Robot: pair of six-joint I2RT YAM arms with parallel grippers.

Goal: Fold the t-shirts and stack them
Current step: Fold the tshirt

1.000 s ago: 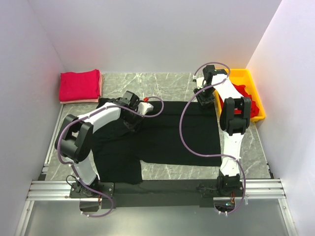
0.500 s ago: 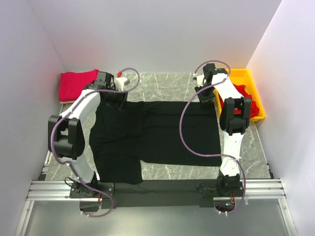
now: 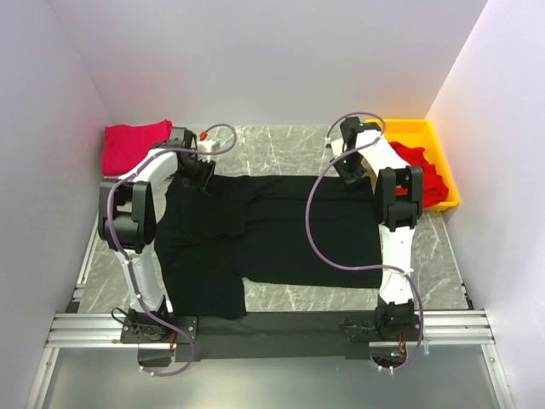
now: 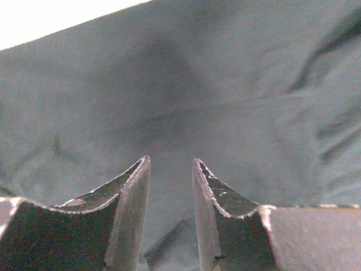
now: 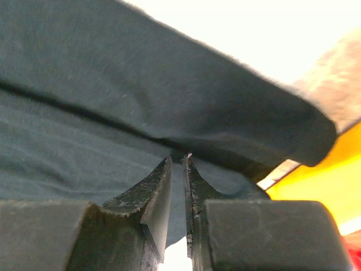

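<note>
A black t-shirt [image 3: 281, 230] lies spread flat across the middle of the table. My left gripper [image 3: 203, 173] is at its back left corner. In the left wrist view that gripper [image 4: 171, 160] stands open just above the black cloth [image 4: 225, 84], with nothing between its fingers. My right gripper [image 3: 356, 170] is at the shirt's back right edge. In the right wrist view its jaws [image 5: 178, 157] are drawn close together just above the black cloth [image 5: 113, 73], holding nothing. A folded red t-shirt [image 3: 132, 146] lies at the back left. More red t-shirts [image 3: 423, 170] sit crumpled in the yellow tray.
The yellow tray [image 3: 417, 128] stands at the back right, close beside my right gripper, and shows as a yellow edge [image 5: 327, 186] in the right wrist view. White walls close in the table on three sides. Purple cables loop off both arms.
My left arm swung from the shirt's middle to its back left corner, and its jaws went from shut to open. My right gripper sank slightly and its jaws narrowed above the cloth.
</note>
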